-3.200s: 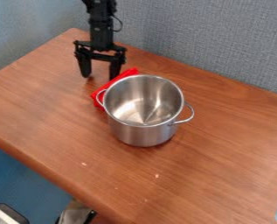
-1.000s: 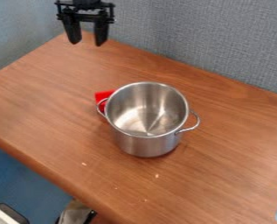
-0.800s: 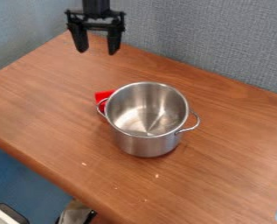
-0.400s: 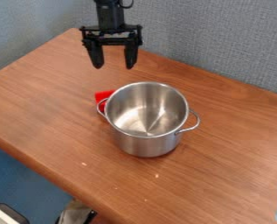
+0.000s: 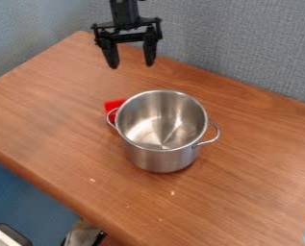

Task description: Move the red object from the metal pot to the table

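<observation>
So the red block [image 5: 114,105] is on the wooden table [image 5: 67,123], mostly hidden behind the handle side of the steel pot [image 5: 163,132], and the black gripper [image 5: 130,61] hangs above the far end, fingers spread wide, holding nothing

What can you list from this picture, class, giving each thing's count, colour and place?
shiny steel pot with two loop handles: one, silver, on the table, without a lid
red block: one, bright red, outside the pot, beside it and partly hidden by it
wooden table: one, brown, under pot and block
textured partition wall: grey, behind the table
floor: blue, at lower left
unclear objects at bottom left edge: white, black and brownish, partly cut off
robot pincer: one, black, open, above the table's far part
</observation>
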Controlling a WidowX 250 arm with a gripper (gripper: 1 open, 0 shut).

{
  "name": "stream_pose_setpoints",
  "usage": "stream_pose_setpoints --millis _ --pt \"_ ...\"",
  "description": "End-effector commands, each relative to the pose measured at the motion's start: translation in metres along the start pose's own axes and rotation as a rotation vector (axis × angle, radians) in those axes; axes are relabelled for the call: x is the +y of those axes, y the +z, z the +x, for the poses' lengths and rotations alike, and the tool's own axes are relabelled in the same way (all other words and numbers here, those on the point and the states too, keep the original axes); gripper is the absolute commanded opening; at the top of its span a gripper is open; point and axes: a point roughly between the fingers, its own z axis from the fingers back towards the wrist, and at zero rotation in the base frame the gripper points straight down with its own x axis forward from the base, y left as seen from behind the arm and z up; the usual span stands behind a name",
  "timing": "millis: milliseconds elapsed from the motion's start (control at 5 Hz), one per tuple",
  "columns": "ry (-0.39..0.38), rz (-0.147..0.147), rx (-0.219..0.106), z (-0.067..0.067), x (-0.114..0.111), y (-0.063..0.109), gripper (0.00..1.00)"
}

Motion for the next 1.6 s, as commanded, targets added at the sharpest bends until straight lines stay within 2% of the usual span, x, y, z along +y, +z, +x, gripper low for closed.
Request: stream_pose_setpoints --millis 0,200,600,1000,1400 --pt "0.006 0.014 -0.068 0.005 0.008 0.024 1.0" --pt "0.015 0.043 -0.069 0.003 0.018 0.027 1.0" --pt "0.046 0.027 -0.076 -0.005 0.027 -0.002 1.0" --pt "-0.009 0.059 -0.09 0.002 0.023 -0.021 1.0" --pt "-0.001 0.065 -0.078 -0.008 0.032 -0.033 1.0"
